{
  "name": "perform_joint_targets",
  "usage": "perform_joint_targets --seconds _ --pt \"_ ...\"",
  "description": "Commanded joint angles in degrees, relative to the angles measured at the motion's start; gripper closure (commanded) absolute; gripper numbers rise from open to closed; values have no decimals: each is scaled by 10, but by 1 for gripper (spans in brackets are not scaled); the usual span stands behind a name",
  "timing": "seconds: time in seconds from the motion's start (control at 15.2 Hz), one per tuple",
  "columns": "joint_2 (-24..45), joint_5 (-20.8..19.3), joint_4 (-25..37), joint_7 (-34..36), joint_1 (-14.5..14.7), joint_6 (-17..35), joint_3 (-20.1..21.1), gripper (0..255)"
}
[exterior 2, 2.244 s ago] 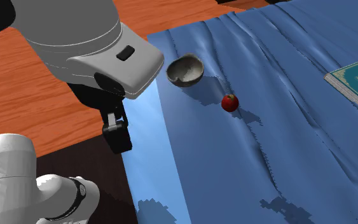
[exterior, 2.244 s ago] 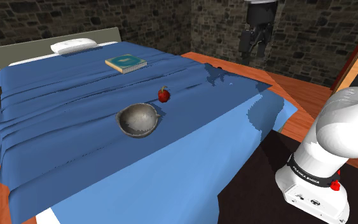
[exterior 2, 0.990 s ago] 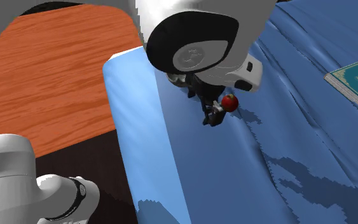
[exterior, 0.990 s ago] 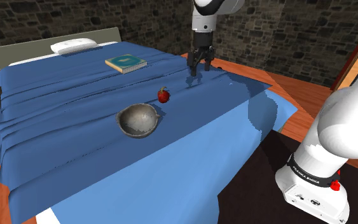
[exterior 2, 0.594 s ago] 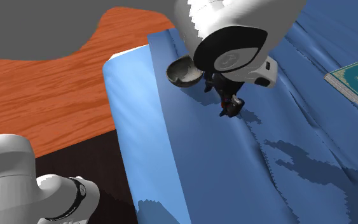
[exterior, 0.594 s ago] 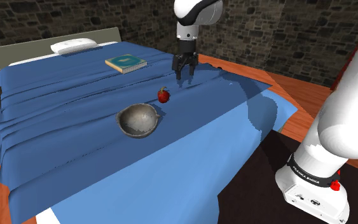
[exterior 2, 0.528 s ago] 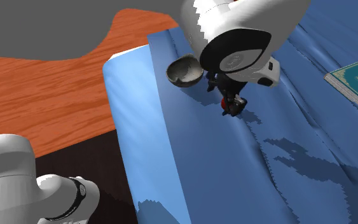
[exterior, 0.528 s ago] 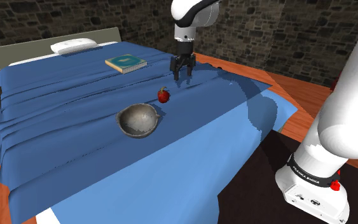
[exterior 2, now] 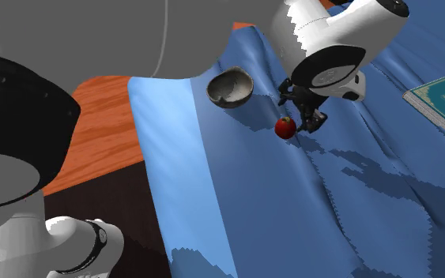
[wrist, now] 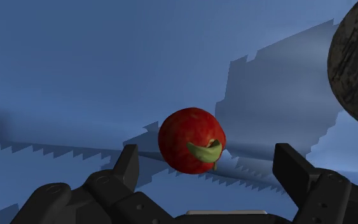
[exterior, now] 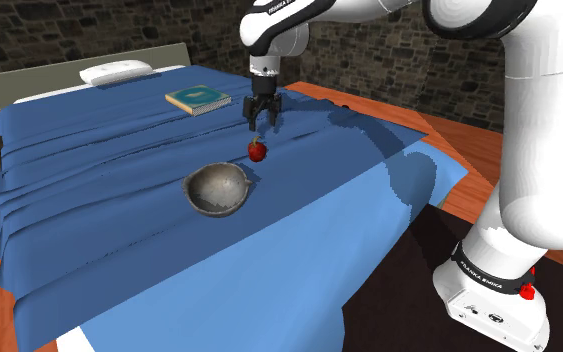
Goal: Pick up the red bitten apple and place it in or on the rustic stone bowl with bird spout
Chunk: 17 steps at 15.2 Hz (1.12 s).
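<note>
The gripper [exterior: 260,122] was positioned directly above the red apple [exterior: 257,151], pointing down, with its two black fingers spread apart. In the wrist view the apple [wrist: 190,140] sat between the fingers [wrist: 130,164], and clear gaps showed on both sides, so neither finger touched it. A green leaf lay across the apple's near side. In the shoulder view the fingertips appeared to be just above the apple; the exact clearance could not be judged from that angle.

The apple rested on the blue sheet [exterior: 119,150] of a bed, apart from the grey stone bowl [exterior: 214,205]. In the shoulder view the bowl stood near the apple, towards the view's lower left, and tilted so that its hollow faced the camera. In the second exterior view the bowl [exterior 2: 230,87] lay to the upper left of the apple [exterior 2: 285,128], and the gripper [exterior 2: 311,120] hung just to the apple's upper right. In the wrist view, part of the bowl's rough rim [wrist: 352,63] showed beyond the apple.

A green book [exterior: 198,98] lay flat on the sheet farther up the bed, well apart from the apple. A white pillow [exterior: 116,71] lay at the head of the bed. A stone wall [exterior: 69,25] stood behind the bed, and a wooden floor [exterior: 469,140] surrounded it. The arm's stand [exterior: 489,300] occupied the shoulder view's lower right.
</note>
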Motion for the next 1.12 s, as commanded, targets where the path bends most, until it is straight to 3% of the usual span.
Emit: perform_joint_targets --seconds 0.0,0.46,0.92,0.99,1.06 --pt "20 4 16 -3 0 5 2 0" --pt "34 8 -13 -6 4 48 5 0" --pt "34 8 -13 -6 4 48 5 0" --pt "34 8 -13 -6 4 48 5 255" --pt "34 8 -13 -6 4 48 5 255"
